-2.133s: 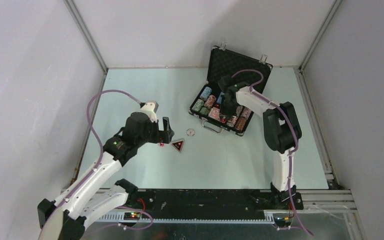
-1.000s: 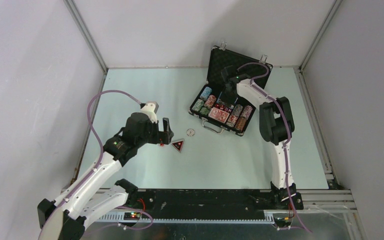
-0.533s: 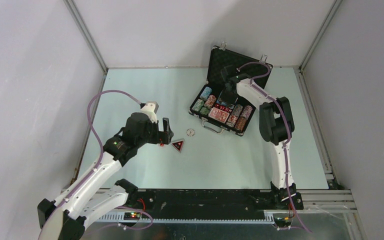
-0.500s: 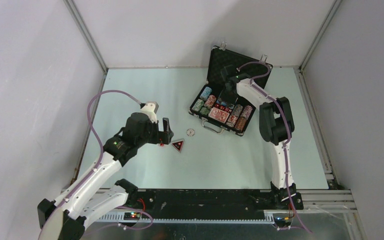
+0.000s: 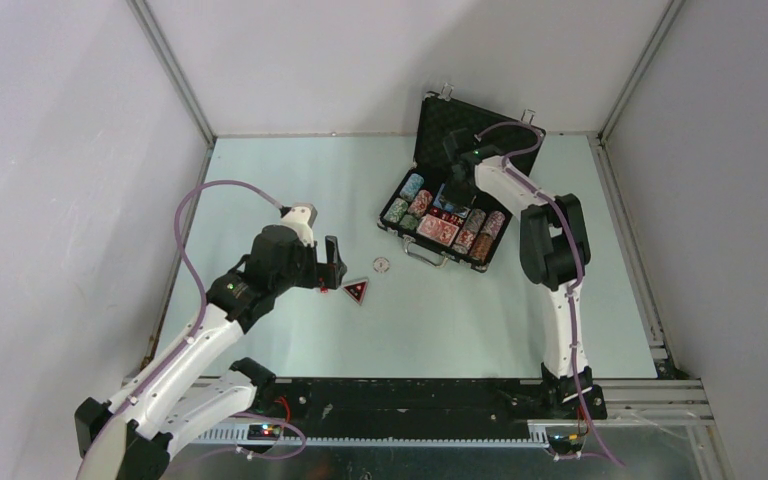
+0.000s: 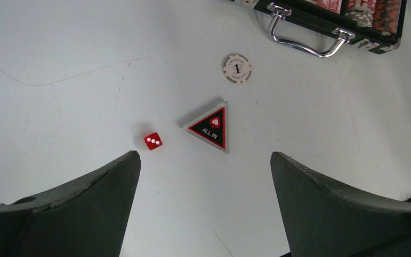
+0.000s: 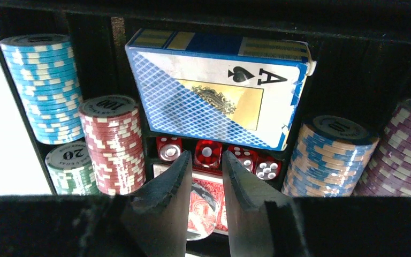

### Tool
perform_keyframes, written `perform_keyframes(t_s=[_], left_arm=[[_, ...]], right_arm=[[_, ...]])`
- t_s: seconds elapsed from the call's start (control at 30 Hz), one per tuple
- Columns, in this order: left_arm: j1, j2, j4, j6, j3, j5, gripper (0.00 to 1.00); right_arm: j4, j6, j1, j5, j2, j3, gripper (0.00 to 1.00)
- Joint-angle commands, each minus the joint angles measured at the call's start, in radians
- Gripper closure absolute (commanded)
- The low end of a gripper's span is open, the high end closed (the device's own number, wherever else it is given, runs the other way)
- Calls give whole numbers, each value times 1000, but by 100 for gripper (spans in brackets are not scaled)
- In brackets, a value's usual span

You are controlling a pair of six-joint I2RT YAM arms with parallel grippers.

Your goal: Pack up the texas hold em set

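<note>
Case (image 5: 436,118): black, foam-lined, open on the table, lid upright, silver handle (image 6: 305,38) on the near side.
Blue deck (image 7: 219,96): boxed, ace of spades showing, slightly askew in the middle slot by the lid.
Red deck (image 5: 438,230): middle slot, handle side.
Dice (image 7: 208,151): four red, in a row between the decks.
Chips: light blue (image 7: 48,88), red/white (image 7: 112,142) and green (image 7: 72,171) stacks on one side of the decks; blue (image 7: 329,155) and purple (image 7: 406,144) on the other.
Triangle (image 6: 211,127): black, red-edged, "ALL IN", flat on the table.
Chip (image 6: 237,68): white, round, between triangle and handle.
Die (image 6: 152,140): red, three up, near the triangle.

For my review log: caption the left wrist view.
Open left gripper above red die, black triangle and white chip on the table.
</note>
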Motion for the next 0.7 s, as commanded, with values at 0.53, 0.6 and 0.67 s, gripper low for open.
perform_keyframes(t_s=[0.53, 0.6, 0.67], left_arm=[[20, 141, -37, -168, 93, -130, 2], [36, 194, -73, -213, 130, -144, 2], [56, 249, -121, -254, 164, -158, 2]], right_arm=[[117, -290, 47, -45, -610, -453, 69], [112, -313, 69, -17, -662, -479, 74], [170, -355, 99, 13, -740, -528, 77]])
